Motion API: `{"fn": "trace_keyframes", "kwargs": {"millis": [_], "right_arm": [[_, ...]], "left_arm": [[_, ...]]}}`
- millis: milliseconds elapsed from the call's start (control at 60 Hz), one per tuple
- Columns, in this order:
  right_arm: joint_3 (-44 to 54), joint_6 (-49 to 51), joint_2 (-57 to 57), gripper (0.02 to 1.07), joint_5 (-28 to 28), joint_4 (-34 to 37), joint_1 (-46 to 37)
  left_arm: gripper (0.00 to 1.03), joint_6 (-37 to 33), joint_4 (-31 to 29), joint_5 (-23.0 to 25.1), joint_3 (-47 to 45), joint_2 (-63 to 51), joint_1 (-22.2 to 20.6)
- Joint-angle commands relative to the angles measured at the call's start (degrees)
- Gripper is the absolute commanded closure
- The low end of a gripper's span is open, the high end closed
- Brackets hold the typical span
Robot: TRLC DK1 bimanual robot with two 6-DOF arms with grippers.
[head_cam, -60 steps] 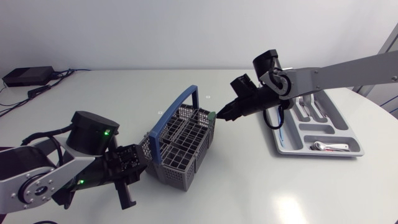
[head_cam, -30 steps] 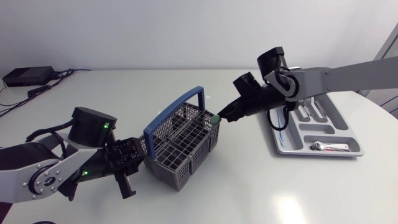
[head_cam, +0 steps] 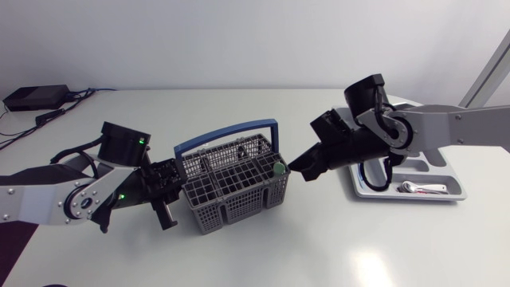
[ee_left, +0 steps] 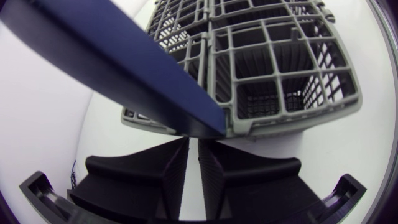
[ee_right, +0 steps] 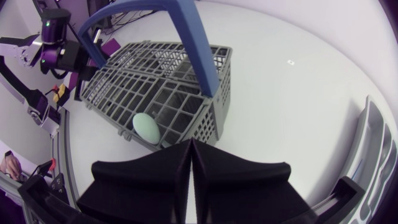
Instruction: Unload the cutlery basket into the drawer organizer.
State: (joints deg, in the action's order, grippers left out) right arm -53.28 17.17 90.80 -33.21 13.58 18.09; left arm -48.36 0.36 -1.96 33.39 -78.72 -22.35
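Your cutlery basket [head_cam: 231,187], grey mesh with a blue handle [head_cam: 227,129], stands upright at mid-table. Your left gripper [ee_left: 193,146] sits at the basket's left end, its fingers drawn in to a thin slit with nothing visible between them, the tips right by the handle's foot. Your right gripper [ee_right: 191,146] is just beside the basket's right end, fingers pressed together and empty. A pale green rounded piece [head_cam: 278,168] sits at that end. The drawer organizer [head_cam: 450,180] lies well right of the basket, partly behind your right arm.
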Motion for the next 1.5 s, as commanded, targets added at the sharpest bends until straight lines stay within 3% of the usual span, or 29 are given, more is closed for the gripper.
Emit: {"fn": "trace_keyframes", "kwargs": {"millis": [0,300,400,550,667,767,883,1033,1150,1483], "right_arm": [[3.44,0.50,-1.68,1.01,-2.30,1.36,2.48],[6.52,-0.21,-5.90,1.01,-0.89,2.32,5.29],[7.22,-0.21,-6.78,1.01,2.36,1.01,5.12],[8.45,1.20,-11.70,1.01,3.50,0.83,2.04],[10.12,3.75,-16.71,0.80,3.68,2.15,-0.16],[11.79,5.77,-20.14,0.63,3.68,3.82,-1.39],[14.52,7.44,-24.18,0.45,3.77,4.70,-2.35],[17.24,8.85,-27.61,0.36,3.77,5.58,-2.79],[19.09,9.99,-29.98,0.32,3.86,6.28,-2.97],[23.22,15.09,-33.24,0.20,3.59,7.69,-5.08]], "left_arm": [[0.89,-2.35,1.49,2.48,3.26,-1.70,1.43],[0.89,-4.11,2.54,6.26,3.09,-2.41,7.41],[0.89,-4.90,2.36,9.25,1.59,0.93,11.01],[0.89,-5.78,-4.49,14.88,0.10,13.42,16.02],[0.89,-6.57,-12.23,16.81,0.19,24.40,15.84],[0.88,-6.31,-18.82,17.34,1.59,31.34,11.36],[0.81,-4.29,-24.71,13.29,4.76,33.72,-0.68],[0.73,-3.23,-26.20,8.11,8.19,28.62,-12.37],[0.72,-3.58,-27.26,8.02,11.35,22.29,-16.50],[0.69,-8.51,-27.87,6.70,21.28,7.09,-22.30]]}}
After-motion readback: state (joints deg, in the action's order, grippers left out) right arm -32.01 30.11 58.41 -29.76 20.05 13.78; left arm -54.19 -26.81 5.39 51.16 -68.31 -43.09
